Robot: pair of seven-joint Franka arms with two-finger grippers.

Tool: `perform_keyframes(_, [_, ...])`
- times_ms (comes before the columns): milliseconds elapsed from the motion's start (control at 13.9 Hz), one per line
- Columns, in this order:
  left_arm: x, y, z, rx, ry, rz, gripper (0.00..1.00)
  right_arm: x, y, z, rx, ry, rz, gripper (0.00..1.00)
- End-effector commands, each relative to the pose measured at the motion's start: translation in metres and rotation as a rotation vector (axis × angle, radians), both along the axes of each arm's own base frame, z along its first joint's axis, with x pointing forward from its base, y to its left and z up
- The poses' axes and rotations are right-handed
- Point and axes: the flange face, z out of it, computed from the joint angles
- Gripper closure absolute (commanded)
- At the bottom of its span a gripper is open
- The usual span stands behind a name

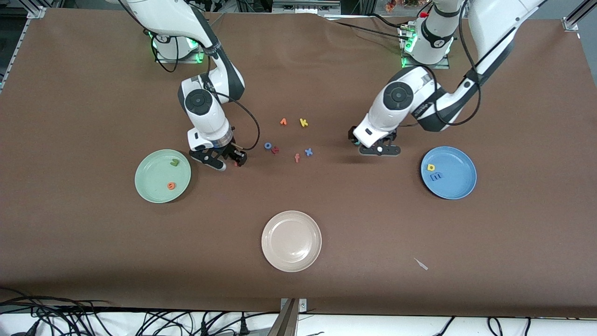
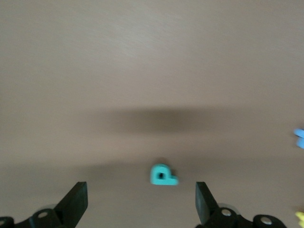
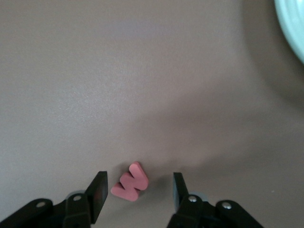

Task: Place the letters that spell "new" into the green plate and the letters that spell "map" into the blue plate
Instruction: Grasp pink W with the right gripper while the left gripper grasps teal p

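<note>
Item: tiny red-pink foam letter w (image 3: 130,183), flat on the brown table beside the pale mint-green plate (image 1: 140,179); right gripper (image 3: 137,190) straddles it, fingers apart, not gripping.

Item: teal foam letter p (image 2: 163,175), on the table between the wide-open left gripper (image 2: 141,199) fingers.

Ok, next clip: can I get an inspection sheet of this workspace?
Surface: brown table cover, one pale scrap.
Job's things: green plate holds n, e; blue plate holds a, m; pink w, teal p on table.
Clutter: cream plate; loose letters mid-table.
Hands: right hand open astride w; left hand open astride p.
Cables: tangle below table's near edge.
Surroundings: frame rails at corners.
</note>
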Motion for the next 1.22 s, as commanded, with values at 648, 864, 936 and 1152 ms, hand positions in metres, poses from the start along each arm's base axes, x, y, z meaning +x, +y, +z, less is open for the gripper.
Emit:
perform_keyframes(648, [-0.021, -0.019, -0.067, 0.030, 0.016, -0.059, 0.15, -0.005, 0.015, -0.021, 0.005, -0.020, -0.034, 0.56])
perform_keyframes(864, [-0.021, -0.018, -0.068, 0.030, 0.018, -0.060, 0.32, -0.005, 0.015, -0.021, 0.003, -0.021, -0.029, 0.72])
perform_keyframes(936, [-0.021, -0.019, -0.068, 0.031, 0.018, -0.062, 0.36, -0.005, 0.015, -0.021, 0.001, -0.021, -0.023, 0.78])
perform_keyframes(1152, [-0.022, -0.019, -0.068, 0.031, 0.017, -0.065, 0.44, -0.003, 0.013, -0.017, -0.002, -0.027, 0.010, 0.87])
